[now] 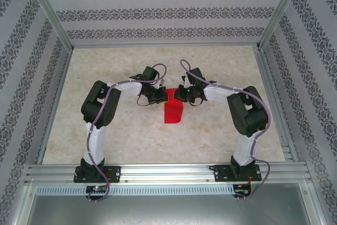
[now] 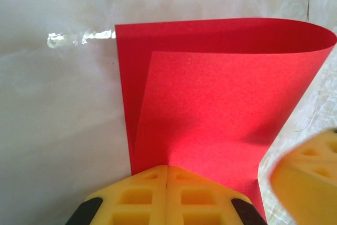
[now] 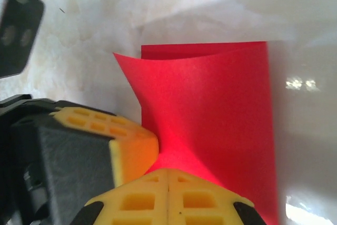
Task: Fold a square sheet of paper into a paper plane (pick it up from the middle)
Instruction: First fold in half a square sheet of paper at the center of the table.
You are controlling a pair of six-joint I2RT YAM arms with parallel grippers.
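Note:
The red square sheet of paper (image 1: 172, 111) hangs bent over on itself in a loose, uncreased curl at the middle of the table. In the left wrist view the sheet (image 2: 221, 104) rises from between my closed yellow fingertips, its far end rounded over. My left gripper (image 2: 167, 168) is shut on its left edge. In the right wrist view the sheet (image 3: 210, 109) likewise comes out of my right gripper (image 3: 168, 171), which is shut on it. The two grippers (image 1: 160, 96) (image 1: 178, 95) meet almost tip to tip at the sheet.
The pale marbled table (image 1: 105, 130) stretches out on all sides of the sheet. Patterned walls and aluminium posts (image 1: 50, 11) enclose it, with a rail (image 1: 168, 172) along the near edge. A glossy patch (image 2: 79, 38) glints on the surface beside the paper.

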